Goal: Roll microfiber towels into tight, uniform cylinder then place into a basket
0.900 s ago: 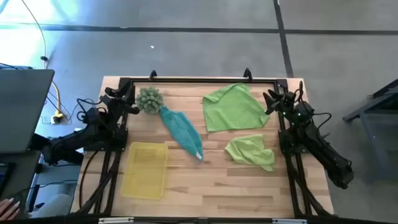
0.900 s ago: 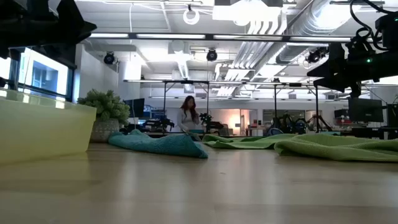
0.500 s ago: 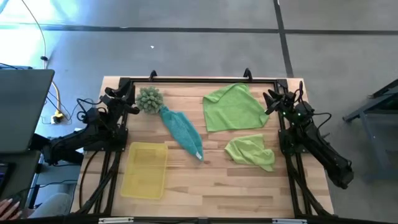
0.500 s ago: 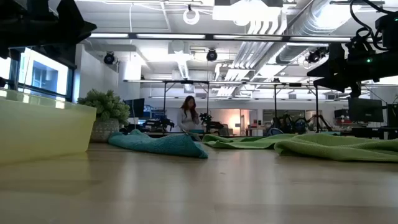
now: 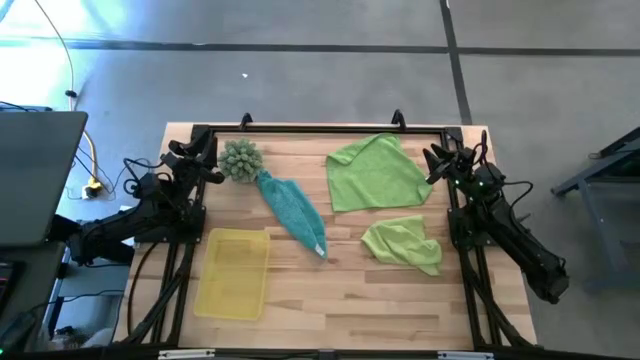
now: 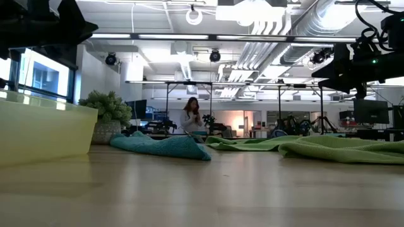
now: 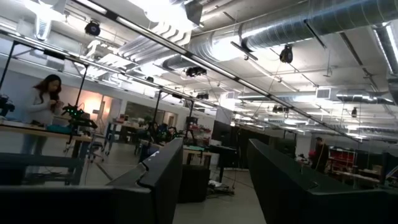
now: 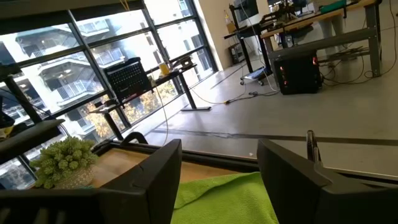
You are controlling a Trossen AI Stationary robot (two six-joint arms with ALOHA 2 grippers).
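Yellow translucent basket (image 5: 233,273) sits empty at the table's (image 5: 350,300) front left. The teal towel (image 5: 294,211) lies unrolled beside the spiky ball (image 5: 240,158); one lime towel (image 5: 377,174) lies spread at the rear right, the other (image 5: 403,243) crumpled in front of it. Left gripper (image 7: 208,177) and right gripper (image 8: 217,171) are parked at the table's side edges, fingers apart, holding nothing. In the low view the basket is cut off by the frame edge.
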